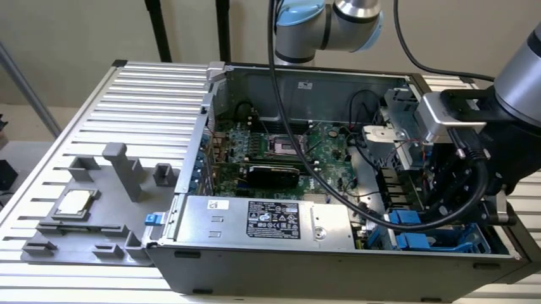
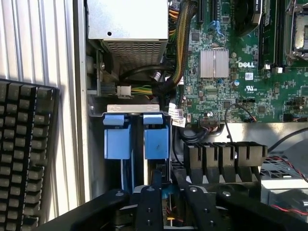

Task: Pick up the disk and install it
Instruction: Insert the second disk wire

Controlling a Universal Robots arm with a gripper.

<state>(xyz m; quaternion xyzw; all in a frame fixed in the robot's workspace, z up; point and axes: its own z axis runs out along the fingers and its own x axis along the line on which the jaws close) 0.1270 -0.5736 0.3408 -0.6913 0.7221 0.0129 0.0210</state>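
Two black fingers [image 2: 149, 207] of the claw [image 2: 168, 204] stand narrowly apart just above the disk [image 2: 156, 139]; its blue rails could jam in the drive bay [image 2: 96, 113] if it sits tilted.

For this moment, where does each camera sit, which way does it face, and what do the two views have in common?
Exterior view: off the arm, above the table, looking down into the open computer case; the arm shows at the exterior view's right.
Wrist view: on the wrist, facing down into the drive bay; the pincer shows over the disk.
Shared: blue disk carriers, motherboard, power supply.
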